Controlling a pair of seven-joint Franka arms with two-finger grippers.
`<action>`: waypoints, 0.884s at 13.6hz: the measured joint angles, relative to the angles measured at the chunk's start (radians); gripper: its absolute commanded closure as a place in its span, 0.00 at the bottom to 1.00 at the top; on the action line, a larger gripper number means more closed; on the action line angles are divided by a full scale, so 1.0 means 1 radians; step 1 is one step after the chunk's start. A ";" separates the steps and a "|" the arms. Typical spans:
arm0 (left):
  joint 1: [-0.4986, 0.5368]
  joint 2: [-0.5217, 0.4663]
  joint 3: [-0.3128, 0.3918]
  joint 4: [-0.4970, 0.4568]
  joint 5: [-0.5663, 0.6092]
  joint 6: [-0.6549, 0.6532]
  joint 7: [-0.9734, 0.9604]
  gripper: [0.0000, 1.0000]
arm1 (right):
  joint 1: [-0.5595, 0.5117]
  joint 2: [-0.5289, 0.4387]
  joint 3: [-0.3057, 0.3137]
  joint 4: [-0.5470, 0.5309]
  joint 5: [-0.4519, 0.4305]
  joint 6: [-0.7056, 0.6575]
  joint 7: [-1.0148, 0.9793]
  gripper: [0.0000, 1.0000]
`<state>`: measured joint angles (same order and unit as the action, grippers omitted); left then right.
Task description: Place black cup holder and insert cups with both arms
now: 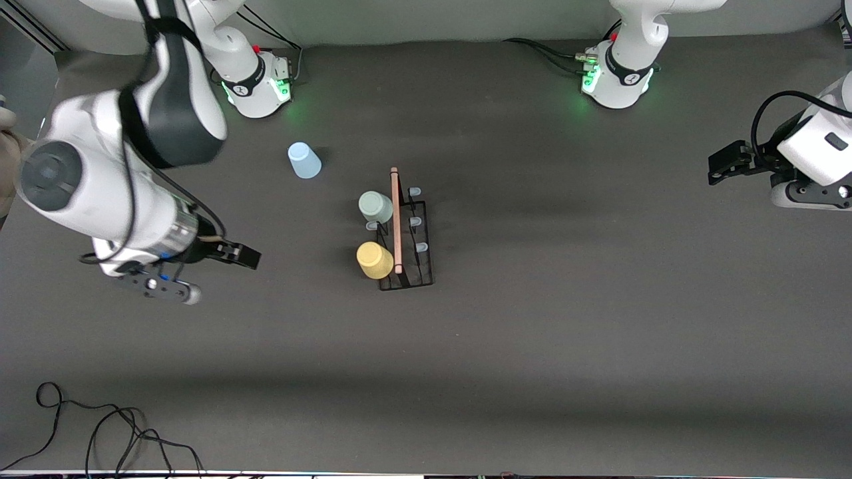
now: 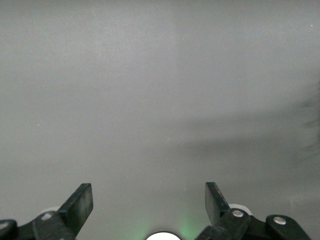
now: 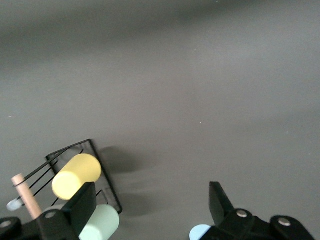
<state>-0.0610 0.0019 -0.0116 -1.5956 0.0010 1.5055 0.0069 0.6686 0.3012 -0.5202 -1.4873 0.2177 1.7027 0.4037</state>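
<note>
3 cups: a light blue cup (image 1: 304,160) on the table, a green cup (image 1: 375,206) and yellow cup (image 1: 375,259) on the 1 black cup holder (image 1: 407,263) (mid-table). Right gripper (image 1: 245,255) and left gripper (image 1: 725,163) both hover spread wide, empty.

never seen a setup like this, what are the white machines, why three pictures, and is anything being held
The white machines are two robot arms bolted to a dark table. The big picture looks down from a high camera facing them; the other two come from cameras on each arm's wrist.

Mid-table stands a black cup holder, a wire rack with a wooden rod on top. A pale green cup and a yellow cup sit on its pegs, on the side toward the right arm's end. A light blue cup stands loose on the table, farther from the front camera.

The right gripper is between the rack and the right arm's end of the table, open and empty. The left gripper waits at its own end, also open. Nothing is held.
</note>
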 measured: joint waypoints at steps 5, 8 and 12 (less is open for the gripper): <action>0.000 0.000 0.000 0.001 0.000 0.001 0.000 0.00 | -0.417 -0.159 0.474 -0.024 -0.195 -0.033 0.000 0.00; 0.000 0.000 0.001 0.009 0.000 0.001 0.000 0.00 | -0.617 -0.237 0.642 -0.074 -0.201 -0.044 -0.004 0.00; 0.000 -0.001 0.001 0.019 0.007 0.001 0.000 0.00 | -0.705 -0.296 0.727 -0.124 -0.201 -0.077 -0.008 0.00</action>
<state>-0.0609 0.0013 -0.0102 -1.5762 0.0084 1.5066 0.0069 -0.0362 0.0053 0.2063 -1.6115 0.0166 1.6259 0.3954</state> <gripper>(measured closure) 0.000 0.000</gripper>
